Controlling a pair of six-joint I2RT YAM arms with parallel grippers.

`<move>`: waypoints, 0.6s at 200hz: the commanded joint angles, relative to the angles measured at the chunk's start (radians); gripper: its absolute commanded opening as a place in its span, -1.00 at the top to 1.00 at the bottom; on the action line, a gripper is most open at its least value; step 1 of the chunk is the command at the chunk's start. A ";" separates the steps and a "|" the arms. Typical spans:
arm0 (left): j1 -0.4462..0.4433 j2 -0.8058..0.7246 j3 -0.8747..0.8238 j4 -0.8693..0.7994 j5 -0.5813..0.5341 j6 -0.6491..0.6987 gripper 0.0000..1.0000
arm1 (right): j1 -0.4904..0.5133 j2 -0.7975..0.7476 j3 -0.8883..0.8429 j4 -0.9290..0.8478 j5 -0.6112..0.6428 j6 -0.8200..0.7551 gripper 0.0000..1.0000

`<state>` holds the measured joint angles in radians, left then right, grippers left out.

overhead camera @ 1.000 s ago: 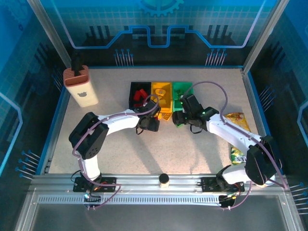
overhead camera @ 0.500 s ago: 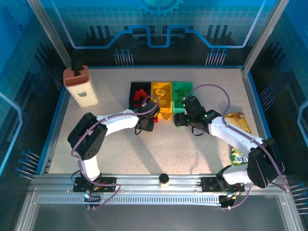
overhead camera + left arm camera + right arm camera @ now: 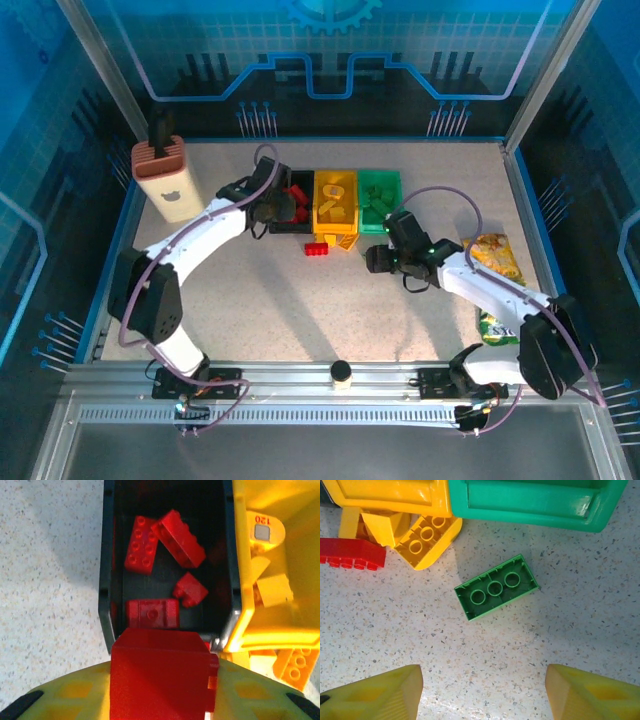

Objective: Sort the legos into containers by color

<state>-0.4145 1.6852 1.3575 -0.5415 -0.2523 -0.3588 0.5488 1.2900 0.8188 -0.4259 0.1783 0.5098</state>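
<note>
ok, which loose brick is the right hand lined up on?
The green brick, centred ahead of the open right hand. The yellow brick and red brick lie off to the side by the yellow bin.

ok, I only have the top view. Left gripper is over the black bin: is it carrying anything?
Observer: Yes. The left gripper is shut on a red brick, at the black bin's near end.
Operator: What's inside the bin?
Observer: Four red bricks, no other colour.
Operator: And under the right one?
Observer: The right gripper is open. A green brick lies loose ahead of it, just outside the green bin.
</note>
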 commanded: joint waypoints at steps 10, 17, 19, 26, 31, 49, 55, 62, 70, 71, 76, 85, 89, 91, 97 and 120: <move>0.033 0.114 0.121 -0.041 0.029 0.038 0.08 | -0.010 -0.050 -0.018 -0.011 0.001 0.013 -0.33; 0.037 0.136 0.154 -0.049 0.026 0.040 -0.21 | -0.009 -0.056 -0.019 -0.017 0.002 0.012 -0.33; 0.039 0.142 0.164 -0.053 0.025 0.039 -0.34 | -0.009 -0.058 -0.020 -0.018 0.003 0.011 -0.33; 0.044 0.161 0.201 -0.075 0.025 0.039 -0.63 | -0.009 -0.065 -0.020 -0.023 0.004 0.010 -0.33; 0.043 0.170 0.227 -0.098 0.017 0.036 -0.68 | -0.010 -0.070 -0.020 -0.027 0.006 0.009 -0.33; 0.030 0.135 0.235 -0.110 0.021 0.025 -0.74 | -0.009 -0.097 -0.032 -0.032 0.013 0.013 -0.33; 0.020 0.101 0.207 -0.088 0.023 0.025 -0.75 | -0.009 -0.106 -0.040 -0.028 0.015 0.016 -0.34; 0.007 0.062 0.169 -0.062 0.020 0.026 -0.76 | -0.010 -0.115 -0.050 -0.023 0.015 0.019 -0.33; -0.009 0.012 0.130 -0.039 0.018 0.023 -0.76 | -0.010 -0.122 -0.059 -0.016 0.015 0.021 -0.33; -0.011 0.008 0.123 -0.036 0.018 0.022 -0.76 | -0.010 -0.122 -0.060 -0.015 0.015 0.021 -0.33; -0.022 -0.015 0.100 -0.027 0.019 0.018 -0.76 | -0.010 -0.123 -0.063 -0.012 0.014 0.023 -0.33; -0.040 -0.056 0.048 -0.013 0.021 0.012 -0.75 | -0.010 -0.121 -0.069 -0.007 0.009 0.025 -0.33; -0.048 -0.071 0.027 -0.008 0.023 0.006 -0.75 | -0.010 -0.120 -0.071 -0.005 0.007 0.025 -0.33; -0.052 -0.078 0.014 -0.006 0.024 0.004 -0.74 | -0.010 -0.119 -0.072 -0.004 0.007 0.026 -0.33; -0.065 -0.098 -0.018 -0.002 0.026 -0.005 -0.74 | -0.010 -0.114 -0.074 -0.002 0.003 0.026 -0.33; -0.119 -0.158 -0.145 0.026 0.030 -0.038 -0.72 | -0.009 -0.106 -0.079 0.005 -0.003 0.030 -0.33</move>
<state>-0.4873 1.5768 1.3239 -0.5442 -0.2379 -0.3550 0.5488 1.1812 0.7521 -0.4335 0.1783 0.5213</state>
